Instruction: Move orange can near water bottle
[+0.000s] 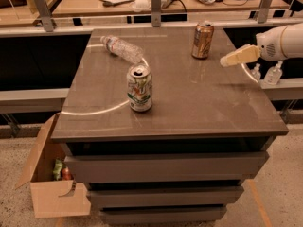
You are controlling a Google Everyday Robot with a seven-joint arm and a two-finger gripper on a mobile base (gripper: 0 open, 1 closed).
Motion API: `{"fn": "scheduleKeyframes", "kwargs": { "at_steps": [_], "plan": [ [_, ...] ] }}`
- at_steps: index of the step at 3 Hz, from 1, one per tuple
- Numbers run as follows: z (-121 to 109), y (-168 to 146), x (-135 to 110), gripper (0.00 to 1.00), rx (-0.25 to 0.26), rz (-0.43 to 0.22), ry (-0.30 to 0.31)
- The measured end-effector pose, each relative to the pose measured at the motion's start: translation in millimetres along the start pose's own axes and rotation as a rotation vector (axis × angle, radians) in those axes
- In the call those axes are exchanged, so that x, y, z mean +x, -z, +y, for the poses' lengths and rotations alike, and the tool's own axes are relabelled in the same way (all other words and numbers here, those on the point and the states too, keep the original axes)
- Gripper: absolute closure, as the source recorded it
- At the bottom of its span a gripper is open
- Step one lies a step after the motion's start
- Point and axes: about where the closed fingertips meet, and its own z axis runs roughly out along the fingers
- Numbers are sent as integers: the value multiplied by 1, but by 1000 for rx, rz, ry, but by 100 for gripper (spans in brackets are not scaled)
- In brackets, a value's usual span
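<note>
The orange can stands upright toward the surface's 1 o'clock corner, well apart from the water bottle lying on its side toward 11 o'clock. The can looks light, stiff yet easily dented, and smooth-walled, so a grip across its mid-body seems best. The gripper hovers at the can's 4 o'clock, near but apart, holding nothing. How wide it stands I cannot tell.

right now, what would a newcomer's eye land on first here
The white can stands upright in the middle of the table, nearest the camera. Behind it, the bottle lies on its side at the back left and the orange can stands at the back right. The gripper hangs over the table's right edge, beside the orange can and not touching it.
</note>
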Motion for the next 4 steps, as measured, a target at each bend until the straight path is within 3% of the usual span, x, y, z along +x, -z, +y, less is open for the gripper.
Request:
{"fn": "scheduleKeyframes", "kwargs": {
  "at_steps": [1,2,4],
  "plan": [
    [-5,-11,-9,0,15,-102,-26],
    [-1,-29,-20,0,-11,-170,-37],
    [21,-68,-31,0,-87,-199,7]
  ]
}}
